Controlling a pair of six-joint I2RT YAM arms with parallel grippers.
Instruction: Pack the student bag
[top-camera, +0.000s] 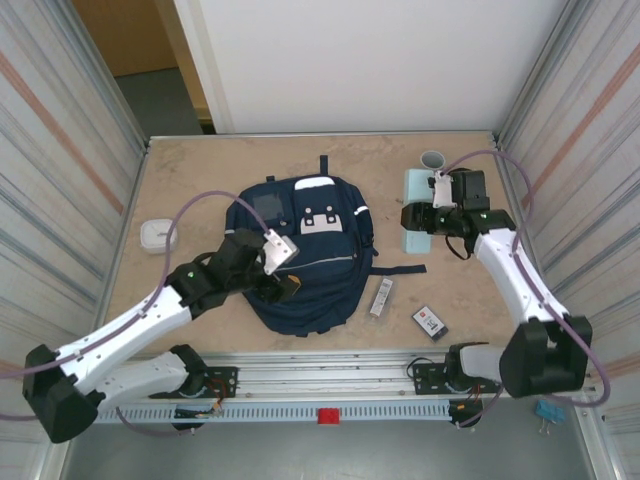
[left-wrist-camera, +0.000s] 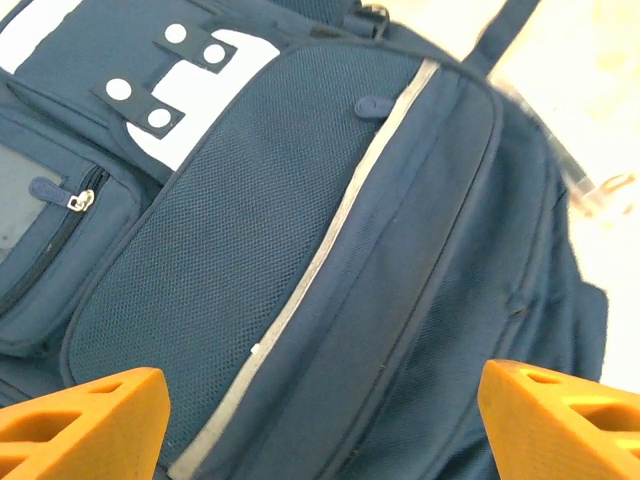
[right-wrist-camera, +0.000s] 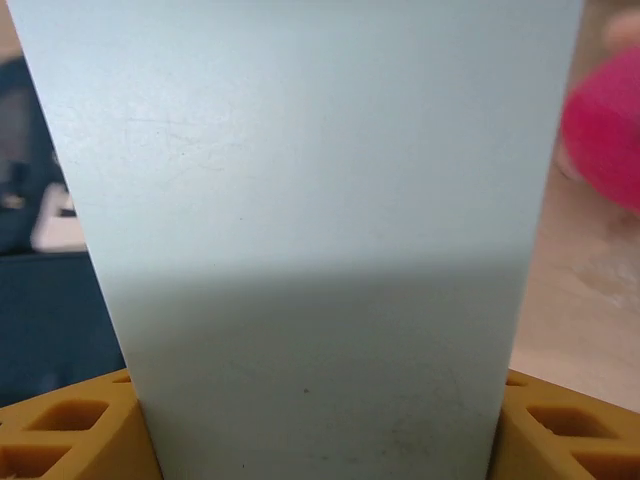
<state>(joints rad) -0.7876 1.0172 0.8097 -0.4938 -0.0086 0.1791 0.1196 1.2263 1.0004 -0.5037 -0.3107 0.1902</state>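
Left hand (top-camera: 288, 285), fingers apart and holding nothing, hangs over the near-left part of the student bag (top-camera: 310, 250), above its mesh front pocket (left-wrist-camera: 250, 250). I see the bag lying flat mid-bench (top-camera: 200, 170), front face up, its long axis running from its top at the far side to its base near the arms. Right hand (top-camera: 416, 220), right of the bag, is clamped on a pale green slab (top-camera: 418, 188). Right of the bag's base lie a grey bar (top-camera: 381, 297) and a dark labelled card (top-camera: 430, 321). Left of the bag sits a white case (top-camera: 155, 236).
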